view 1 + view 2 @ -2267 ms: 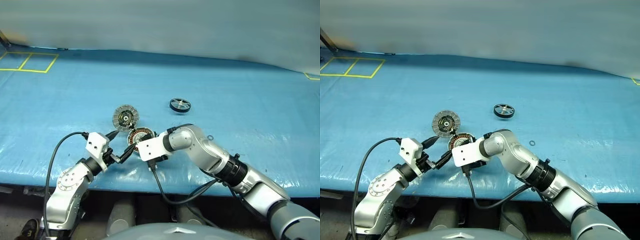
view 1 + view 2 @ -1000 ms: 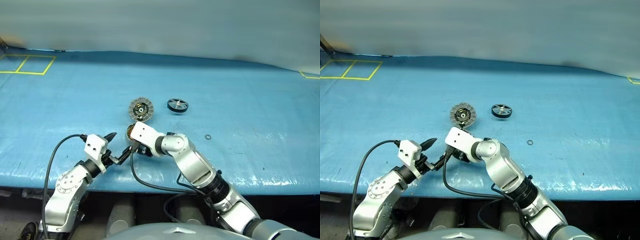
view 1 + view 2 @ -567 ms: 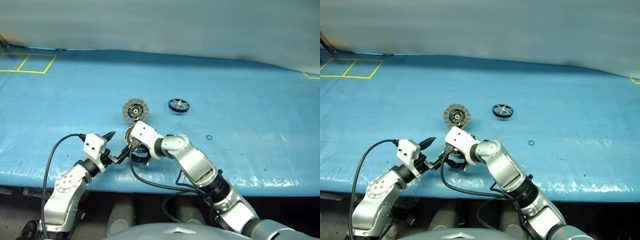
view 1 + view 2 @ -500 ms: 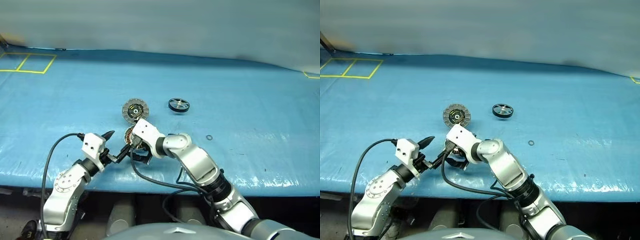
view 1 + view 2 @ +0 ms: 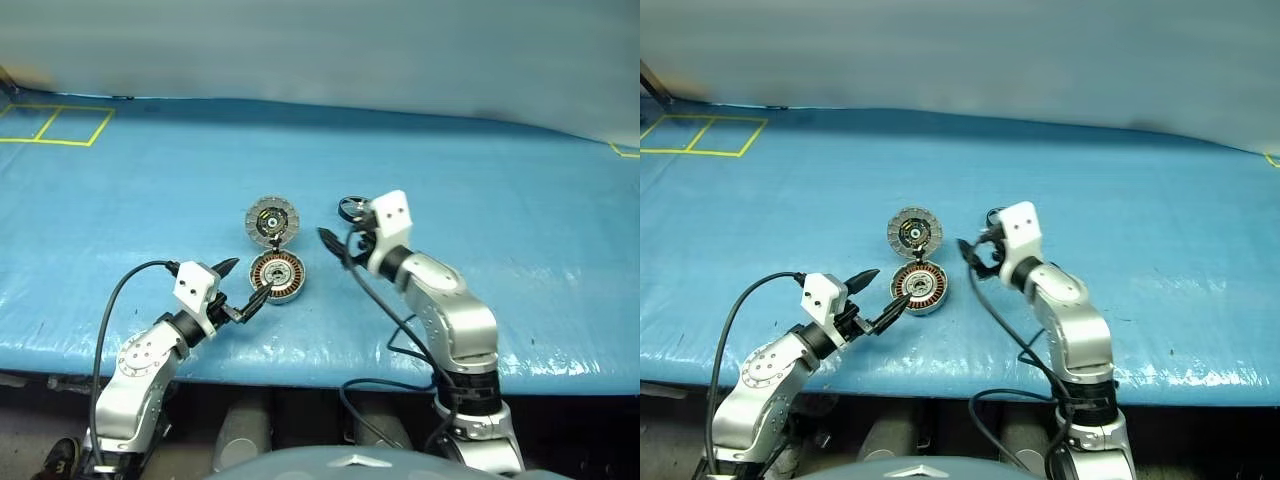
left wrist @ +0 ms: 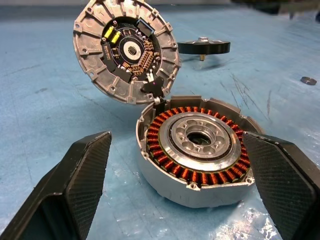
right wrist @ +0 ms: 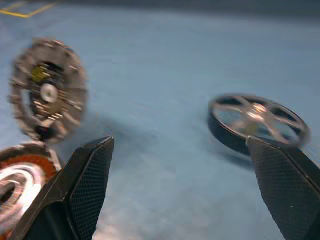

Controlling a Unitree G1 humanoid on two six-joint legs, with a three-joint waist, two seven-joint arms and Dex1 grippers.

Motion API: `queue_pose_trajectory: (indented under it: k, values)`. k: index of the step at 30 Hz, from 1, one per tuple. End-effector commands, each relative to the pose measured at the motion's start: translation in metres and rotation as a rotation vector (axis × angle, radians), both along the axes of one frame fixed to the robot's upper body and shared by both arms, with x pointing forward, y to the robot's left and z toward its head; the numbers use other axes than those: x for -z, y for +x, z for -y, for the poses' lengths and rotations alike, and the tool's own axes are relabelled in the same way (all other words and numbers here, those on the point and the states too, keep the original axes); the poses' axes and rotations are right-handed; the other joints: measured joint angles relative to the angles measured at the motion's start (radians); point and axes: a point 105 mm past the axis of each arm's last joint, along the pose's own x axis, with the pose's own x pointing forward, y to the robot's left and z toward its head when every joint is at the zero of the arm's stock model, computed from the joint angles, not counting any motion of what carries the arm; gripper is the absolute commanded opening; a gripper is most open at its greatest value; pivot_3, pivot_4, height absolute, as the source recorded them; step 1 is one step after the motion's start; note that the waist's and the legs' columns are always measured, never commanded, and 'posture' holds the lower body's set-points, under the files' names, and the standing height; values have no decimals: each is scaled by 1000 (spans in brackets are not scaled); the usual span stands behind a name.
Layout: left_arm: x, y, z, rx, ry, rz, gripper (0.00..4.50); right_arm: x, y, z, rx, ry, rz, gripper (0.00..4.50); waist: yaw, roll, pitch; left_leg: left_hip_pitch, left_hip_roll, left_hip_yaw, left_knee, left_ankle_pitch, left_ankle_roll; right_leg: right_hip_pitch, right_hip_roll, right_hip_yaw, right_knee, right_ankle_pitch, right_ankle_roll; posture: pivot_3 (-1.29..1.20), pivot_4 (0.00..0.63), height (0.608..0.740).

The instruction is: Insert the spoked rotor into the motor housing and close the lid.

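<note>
two hands work over a blue-covered desk [image 5: 520,150], and neither holds anything. the motor housing [image 5: 276,277] sits near the desk's front edge, its copper windings bare, with the lid [image 5: 271,220] swung up and back on its hinge, inner face showing. the left hand [image 5: 244,284] hovers just beside the housing with its fingers [image 6: 82,170] spread wide to either side of it, apart from the casing as far as the wrist view shows. the right hand [image 5: 343,243] has its fingers [image 7: 87,182] apart too and points toward the spoked rotor [image 7: 256,122], which lies flat on the desk farther from the front edge, apart from the housing; the wrist view is blurred, so the gap to the rotor is hard to judge. the step in hand looks like the reach for the rotor. next the right hand must straddle the rim, close on it and lift it level, while the left steadies the housing.
</note>
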Motion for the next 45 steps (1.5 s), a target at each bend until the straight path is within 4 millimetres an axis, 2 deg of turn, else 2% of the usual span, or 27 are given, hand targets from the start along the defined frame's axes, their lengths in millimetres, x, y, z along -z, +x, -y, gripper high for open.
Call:
queue_pose_trajectory:
  k: [1,3,6,14,19,27,30,32,35,40,43,45]
  values:
    - [-6,3,2,21,-24,27,4500,3,0,27,105,-128,77,4470,-4,0,0,0,0,2,0,0,0,0,1,2,0,0,0,0,150,740]
    - [-8,5,1,29,-48,32,4500,16,-3,45,185,-149,55,4470,-6,0,0,0,2,3,0,0,0,2,4,3,1,0,-1,0,150,740]
    - [-9,4,1,60,-57,33,4500,24,-6,57,242,-138,51,4470,-6,0,0,1,3,4,0,0,0,2,7,3,1,0,-1,0,150,740]
    - [-11,-3,-1,135,-64,18,4500,47,-11,69,346,-30,-39,4470,-2,0,0,1,4,4,1,0,0,-2,7,8,1,1,-1,0,150,740]
    - [-13,-4,-2,137,-57,22,4500,51,-17,72,380,7,-75,4470,1,0,0,1,4,4,1,0,0,-1,7,8,1,1,-1,0,150,740]
    - [-10,-6,-2,135,-51,14,4500,64,-43,77,380,6,-140,4470,1,-1,0,2,4,4,1,0,0,-1,7,8,1,1,-1,0,150,740]
    - [-10,-4,0,138,-50,12,4500,68,-44,76,380,7,-153,4470,1,-1,-1,3,4,4,2,0,0,-1,7,8,1,1,-1,0,150,740]
    - [-10,-3,1,144,-50,12,4500,67,-42,76,384,11,-150,4075,1,-1,-1,3,7,4,2,0,0,-1,7,8,1,1,-1,0,150,740]
    - [-11,-1,3,154,-51,14,4500,65,-37,74,375,17,-139,3226,0,-1,-1,3,10,5,3,0,0,-1,7,8,1,1,-1,0,150,740]
    - [-11,0,4,157,-53,16,4500,67,-32,73,380,23,-150,3226,-1,-2,-1,3,10,6,3,0,0,-1,8,8,1,1,-1,0,150,740]
    - [-10,-1,3,151,-54,15,4500,69,-32,73,385,32,-167,2641,-1,-2,-1,3,9,6,3,0,0,-1,9,8,1,1,-1,0,150,740]
    - [-10,-1,3,146,-55,15,4500,70,-32,71,381,32,-177,1954,-1,-2,-1,3,9,6,3,0,0,-1,9,8,1,1,-2,0,150,740]
